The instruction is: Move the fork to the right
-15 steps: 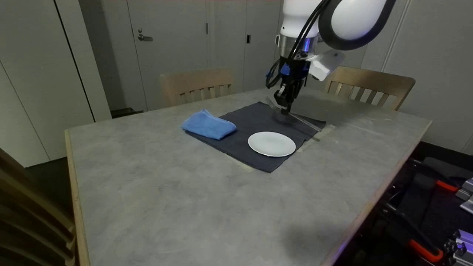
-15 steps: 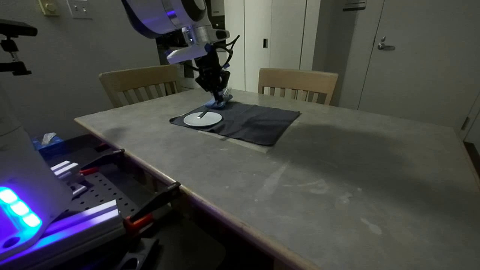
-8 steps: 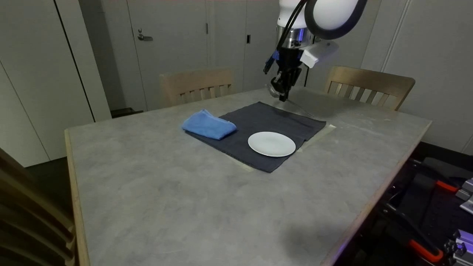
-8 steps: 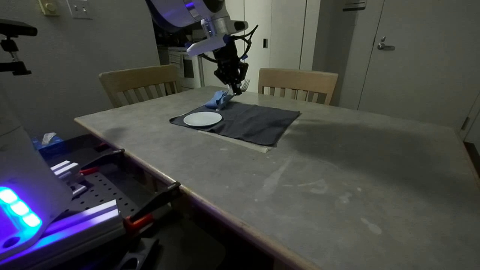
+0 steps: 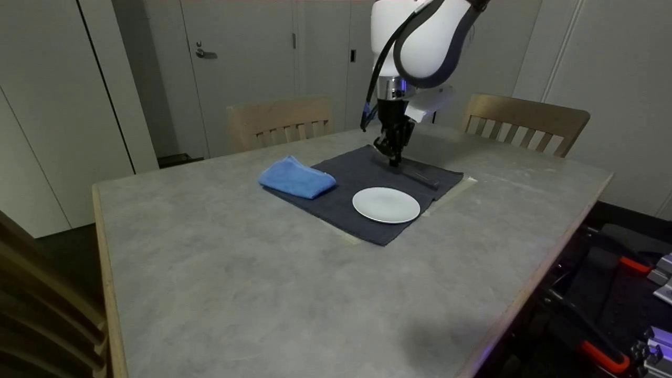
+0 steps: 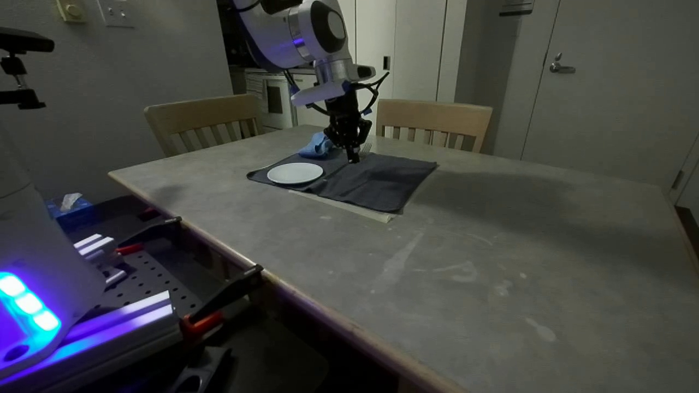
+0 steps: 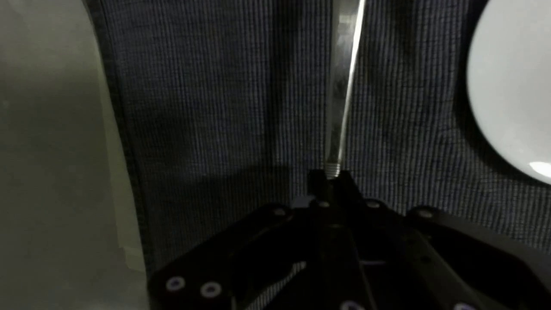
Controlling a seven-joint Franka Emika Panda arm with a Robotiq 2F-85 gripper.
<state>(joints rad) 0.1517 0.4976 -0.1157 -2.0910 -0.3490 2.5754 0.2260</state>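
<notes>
The silver fork's handle (image 7: pixel 343 86) runs up from my fingertips in the wrist view, over the dark placemat (image 7: pixel 206 86). My gripper (image 7: pixel 330 177) is shut on the fork; the fingers hide the part they grip. In an exterior view the handle (image 5: pixel 422 178) points away from my gripper (image 5: pixel 394 163), beyond the white plate (image 5: pixel 386 205). In an exterior view the fork's tines (image 6: pixel 366 148) show just right of my gripper (image 6: pixel 354 158). The fork is low over the placemat; I cannot tell whether it touches it.
A folded blue cloth (image 5: pixel 296 177) lies on the placemat's corner; it also shows behind my gripper in an exterior view (image 6: pixel 315 146). The plate is right of the fork in the wrist view (image 7: pixel 516 86). Wooden chairs (image 6: pixel 434 114) stand at the grey table's (image 6: pixel 437 262) edges.
My gripper, holding the fork, first rose, then came down closer to the placemat. It moved away from the plate and the blue cloth, sideways across the mat. Plate and cloth have not moved.
</notes>
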